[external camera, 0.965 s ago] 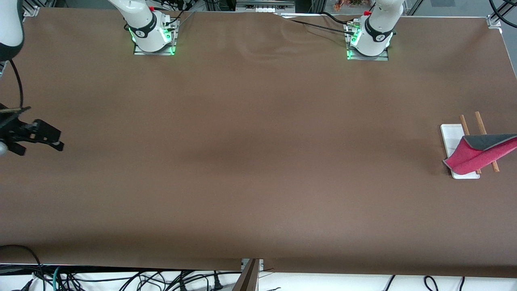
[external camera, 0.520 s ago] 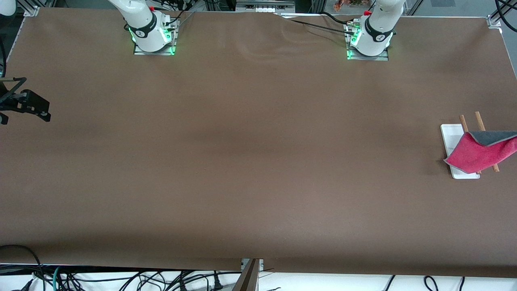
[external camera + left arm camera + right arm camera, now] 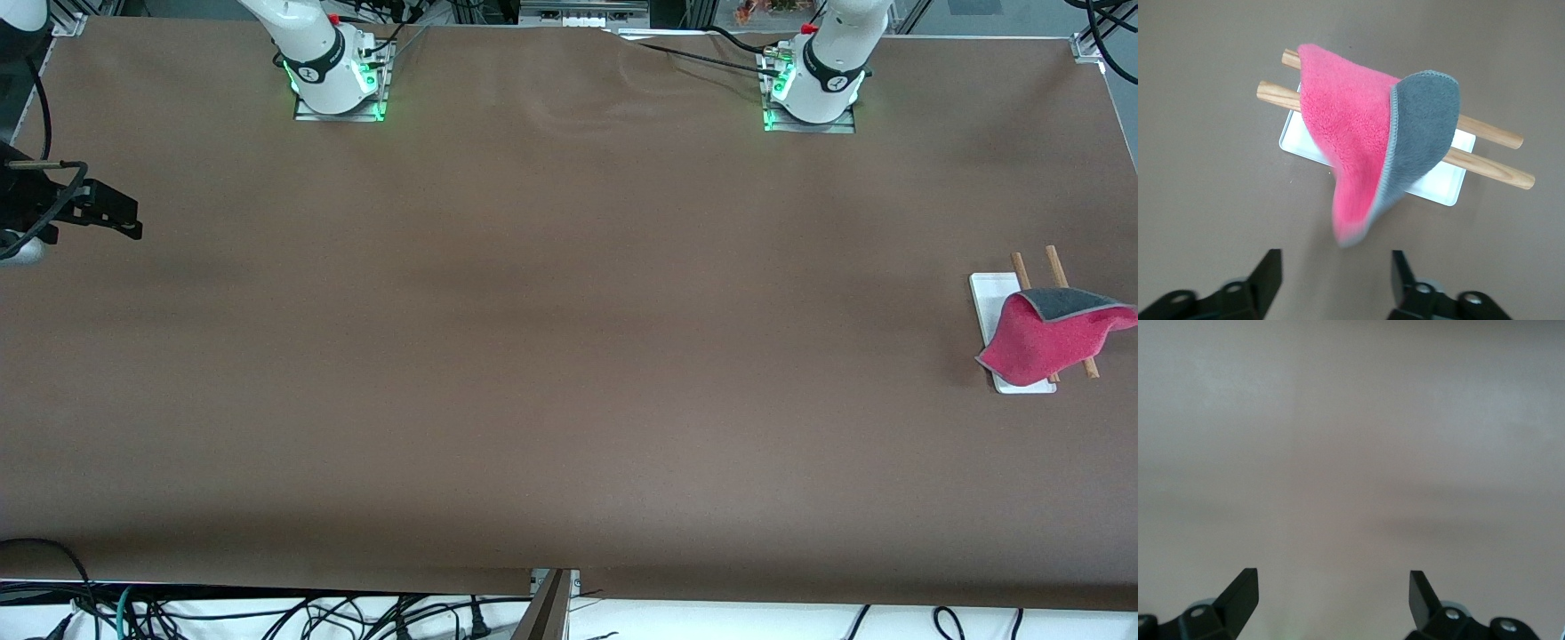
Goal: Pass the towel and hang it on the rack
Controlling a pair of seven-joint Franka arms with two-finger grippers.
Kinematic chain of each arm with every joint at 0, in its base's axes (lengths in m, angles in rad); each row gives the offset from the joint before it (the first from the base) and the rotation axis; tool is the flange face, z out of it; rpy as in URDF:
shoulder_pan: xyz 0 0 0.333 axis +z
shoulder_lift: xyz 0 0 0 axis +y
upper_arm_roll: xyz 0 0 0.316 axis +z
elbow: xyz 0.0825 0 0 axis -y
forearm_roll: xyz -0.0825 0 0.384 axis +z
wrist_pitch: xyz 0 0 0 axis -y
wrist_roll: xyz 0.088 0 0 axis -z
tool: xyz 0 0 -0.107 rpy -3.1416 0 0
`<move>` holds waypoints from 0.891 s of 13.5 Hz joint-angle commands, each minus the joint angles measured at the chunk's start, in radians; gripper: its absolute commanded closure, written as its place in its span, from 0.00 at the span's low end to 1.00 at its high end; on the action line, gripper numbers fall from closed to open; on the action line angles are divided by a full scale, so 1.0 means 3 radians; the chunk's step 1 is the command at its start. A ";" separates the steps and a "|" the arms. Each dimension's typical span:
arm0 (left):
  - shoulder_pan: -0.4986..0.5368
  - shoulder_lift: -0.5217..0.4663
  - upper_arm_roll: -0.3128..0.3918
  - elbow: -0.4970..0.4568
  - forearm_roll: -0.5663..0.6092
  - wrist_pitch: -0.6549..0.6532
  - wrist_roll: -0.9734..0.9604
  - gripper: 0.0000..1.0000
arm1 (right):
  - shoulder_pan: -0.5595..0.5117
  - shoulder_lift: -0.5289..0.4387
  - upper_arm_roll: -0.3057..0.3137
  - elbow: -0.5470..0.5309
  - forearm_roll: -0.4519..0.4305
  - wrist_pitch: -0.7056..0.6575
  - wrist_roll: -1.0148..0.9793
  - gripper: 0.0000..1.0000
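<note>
The towel (image 3: 1045, 342) hangs over the rack's two wooden rods (image 3: 1056, 267), pink-red side showing and a dark grey corner folded up. The rack's white base (image 3: 991, 298) stands near the left arm's end of the table. In the left wrist view the towel (image 3: 1358, 147) drapes across the rods (image 3: 1485, 130) over the base (image 3: 1438, 183). My left gripper (image 3: 1335, 257) is open and empty above it, apart from the cloth, and is out of the front view. My right gripper (image 3: 120, 218) is open and empty over the right arm's end of the table, with only bare table in its wrist view (image 3: 1333, 577).
Both arm bases (image 3: 338, 84) (image 3: 813, 93) stand along the table's back edge. The brown table cover (image 3: 569, 338) is bare between the rack and the right gripper. Cables hang below the front edge (image 3: 267, 613).
The towel's grey corner, earlier stretched off the view's edge, is now dropping free as my left gripper opens. My right gripper has moved toward the robots' bases.
</note>
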 commanded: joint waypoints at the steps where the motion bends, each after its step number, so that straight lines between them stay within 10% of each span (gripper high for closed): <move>1: 0.0036 0.0041 -0.0014 0.0104 0.0050 -0.0025 0.0118 0.00 | 0.0053 -0.0141 0.0010 -0.0141 0.0059 -0.0018 0.0184 0.00; 12: -0.0612 -0.0633 -0.0076 0.0124 0.0086 -0.0883 -0.1373 0.00 | 0.0043 -0.0003 0.0005 -0.0049 0.0064 0.0023 0.0122 0.00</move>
